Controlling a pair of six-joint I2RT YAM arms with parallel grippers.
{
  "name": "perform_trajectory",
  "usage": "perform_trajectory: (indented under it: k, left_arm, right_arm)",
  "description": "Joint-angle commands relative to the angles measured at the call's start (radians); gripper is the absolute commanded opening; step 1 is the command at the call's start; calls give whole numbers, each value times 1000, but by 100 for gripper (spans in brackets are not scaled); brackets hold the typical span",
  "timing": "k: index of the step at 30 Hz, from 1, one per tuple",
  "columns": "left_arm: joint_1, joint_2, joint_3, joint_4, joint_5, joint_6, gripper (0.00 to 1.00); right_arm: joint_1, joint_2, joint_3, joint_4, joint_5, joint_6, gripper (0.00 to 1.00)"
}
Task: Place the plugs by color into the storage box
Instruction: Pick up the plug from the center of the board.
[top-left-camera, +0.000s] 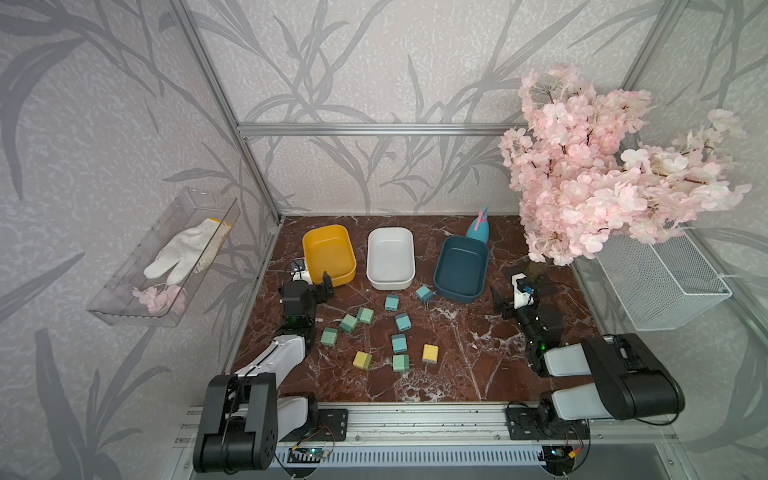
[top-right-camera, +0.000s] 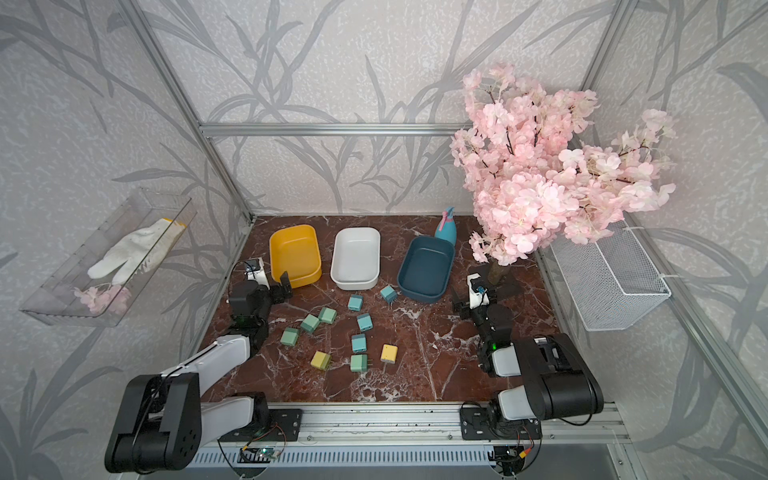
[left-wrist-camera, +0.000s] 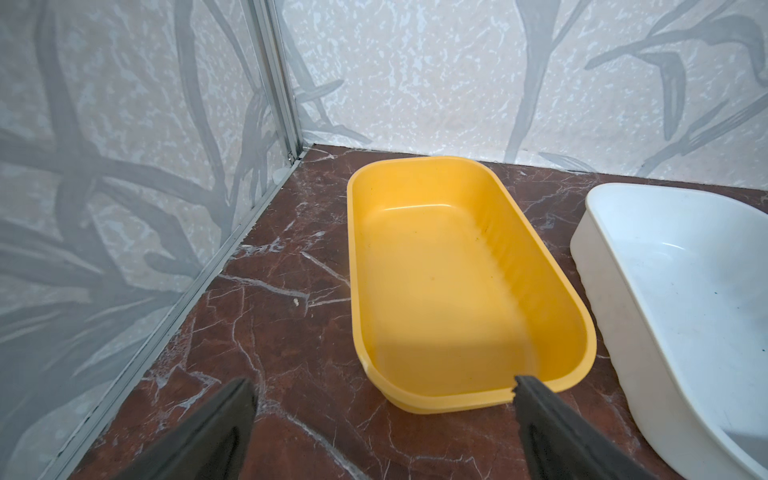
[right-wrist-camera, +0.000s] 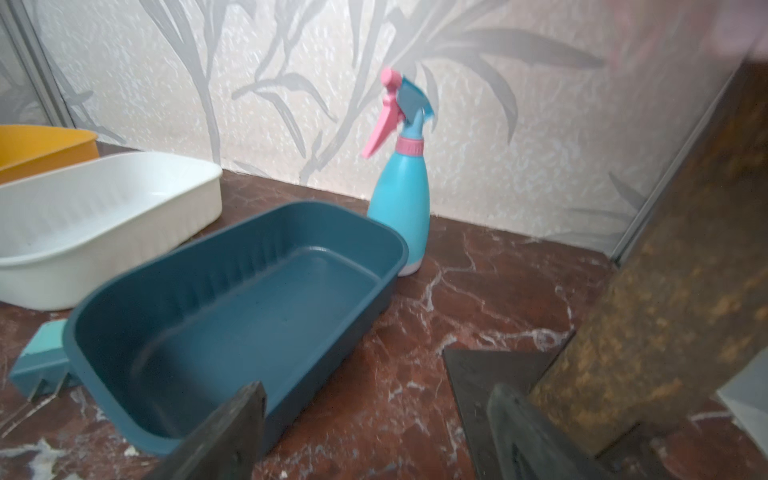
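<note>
Several plugs lie loose on the marble table (top-left-camera: 478, 365): light blue ones (top-left-camera: 402, 322), sage green ones (top-left-camera: 348, 323) and two yellow ones (top-left-camera: 362, 360) (top-left-camera: 430, 353). Behind them stand a yellow storage box (top-left-camera: 328, 254), a white one (top-left-camera: 390, 257) and a dark blue one (top-left-camera: 461, 268), all three with nothing in them. One blue plug (right-wrist-camera: 39, 361) lies right beside the dark blue box (right-wrist-camera: 232, 299). My left gripper (left-wrist-camera: 382, 384) hovers open at the yellow box's near end. My right gripper (right-wrist-camera: 376, 390) is open, holding nothing, to the right of the dark blue box.
A blue and pink spray bottle (top-left-camera: 478, 230) stands behind the dark blue box. A pink blossom tree (top-left-camera: 602, 166) overhangs the right side; its trunk (right-wrist-camera: 665, 270) and base plate are close to my right gripper. A wire basket (top-left-camera: 660, 278) and a clear tray (top-left-camera: 166, 257) hang on the side walls.
</note>
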Motion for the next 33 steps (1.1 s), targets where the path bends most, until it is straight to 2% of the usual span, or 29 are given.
perform_trajectory:
  k: [1,4,9,11,14,18,23,27,28,31,33]
  left_arm:
    - [-6,-82,-29,-122,-4,4,99]
    - [-15,-166,-45,-175,-48,-30,98]
    - [-45,-286,-36,-275,-90,-81,93]
    - [-80,-314,2,-332,-94,-87,88]
    - [-159,-319,77,-417,-142,-105,86]
    - [-267,-290,187,-543,-148,-153,84]
    - [-353,-285,283,-652,-58,-233,82]
    - [-390,-270,332,-734,28,-291,85]
    - [-391,-260,343,-738,90,-278,85]
    - [-392,-243,466,-913,218,-242,85]
    - [-392,-243,536,-1017,251,-189,87]
  right_arm:
    - [60,-196,66,-327,96,-29,89]
    - [123,-388,178,-716,149,-23,89]
    - [170,-559,303,-1055,159,84,86]
    - [203,-573,368,-1190,148,130,84]
    - [275,-538,474,-1377,138,216,80]
    - [449,-428,614,-1635,185,300,76]
    - [664,-357,672,-1828,253,459,76]
    - [788,-349,677,-1937,266,673,75]
    - [824,-346,673,-1951,265,730,74]
    - [929,-325,669,-1982,262,909,74]
    - [988,-290,663,-1974,268,997,73]
